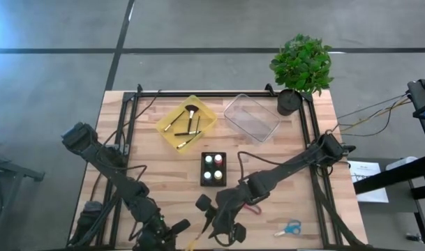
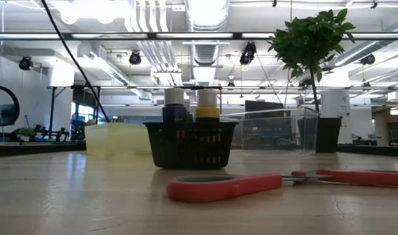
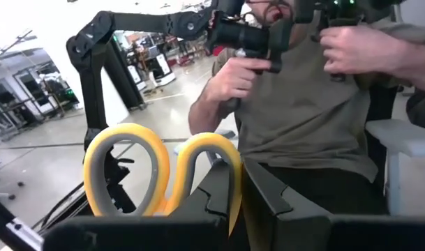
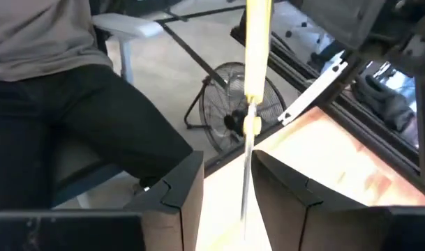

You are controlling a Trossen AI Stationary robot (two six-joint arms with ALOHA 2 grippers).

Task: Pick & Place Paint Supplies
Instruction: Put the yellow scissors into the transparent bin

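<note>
**Inspector:** State of both end effectors, placed against the black bottle basket (image 1: 213, 169).

**Assessor:** Both sit on the near-edge side of the basket, close together. The left gripper (image 1: 172, 229) is clamped tight on the yellow-handled scissors (image 3: 163, 174), one handle loop pinched between its fingers, the other standing clear. The right gripper (image 1: 222, 224) has its fingers part-closed around the blade (image 4: 247, 181) of the same pair. I judge this a hand-over in mid-air.

**Inspector:** Remaining supplies?

**Assessor:** Red-handled scissors (image 2: 251, 184) lie flat just to the basket's near-right; blue-handled scissors (image 1: 289, 228) farther that way. Brushes (image 1: 188, 122) already lie in the yellow tray (image 1: 205, 125) beyond the basket; the clear bin (image 1: 252, 117) is beside it.

**Inspector:** Recommendation?

**Assessor:** One gripper should release only once the other's hold is firm. Thin blades may slip or pivot, so keep the scissors level and carry them low.
</note>
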